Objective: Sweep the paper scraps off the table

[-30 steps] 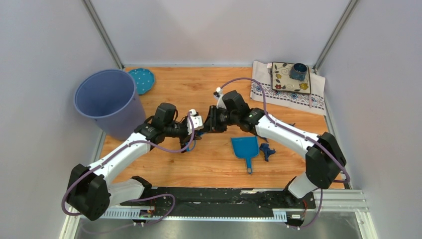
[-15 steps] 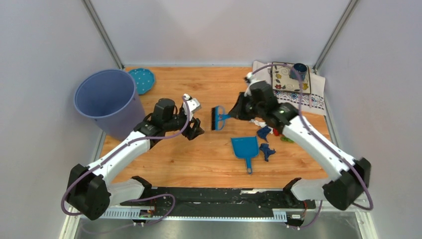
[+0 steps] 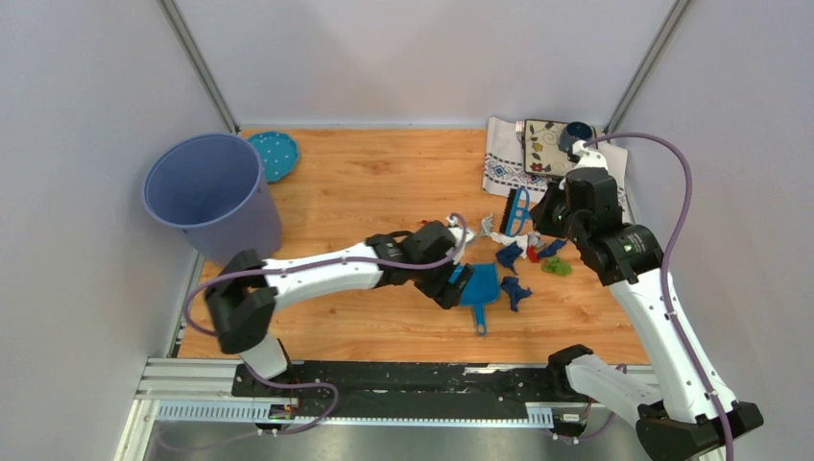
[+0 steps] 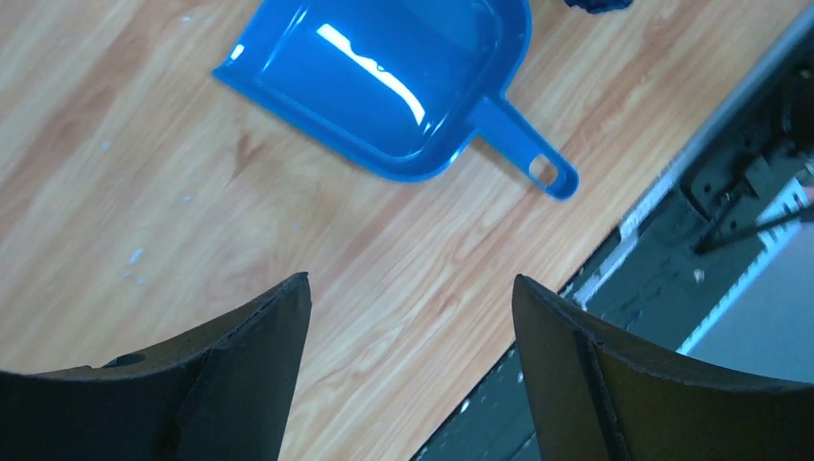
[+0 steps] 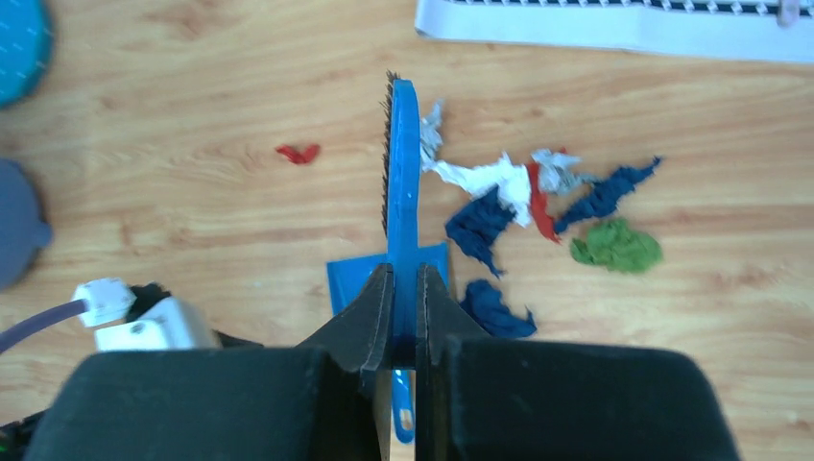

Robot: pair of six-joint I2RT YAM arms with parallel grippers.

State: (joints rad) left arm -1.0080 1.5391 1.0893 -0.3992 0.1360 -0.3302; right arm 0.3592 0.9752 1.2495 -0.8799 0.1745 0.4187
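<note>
Paper scraps (image 3: 509,255) in white, dark blue, red and green lie bunched right of centre on the table (image 3: 384,182); one small red scrap (image 5: 298,153) lies apart to the left. My right gripper (image 3: 540,217) is shut on the handle of a blue brush (image 5: 401,182), which hangs bristles-left beside the pile. A blue dustpan (image 3: 477,286) rests flat near the front, mouth toward the scraps. My left gripper (image 3: 447,286) hovers at the dustpan's left edge, open with nothing between its fingers (image 4: 259,365). In the left wrist view the dustpan (image 4: 384,77) lies ahead of the jaws.
A tall purple bin (image 3: 206,197) stands at the left with a teal dotted plate (image 3: 275,154) behind it. A patterned white cloth (image 3: 552,181) at the back right carries a tile and a blue cup (image 3: 576,137). A black rail (image 3: 422,379) runs along the near edge.
The brush passed from my left gripper to the right one, which carried it right to the scraps. My left gripper opened and swung right to the dustpan.
</note>
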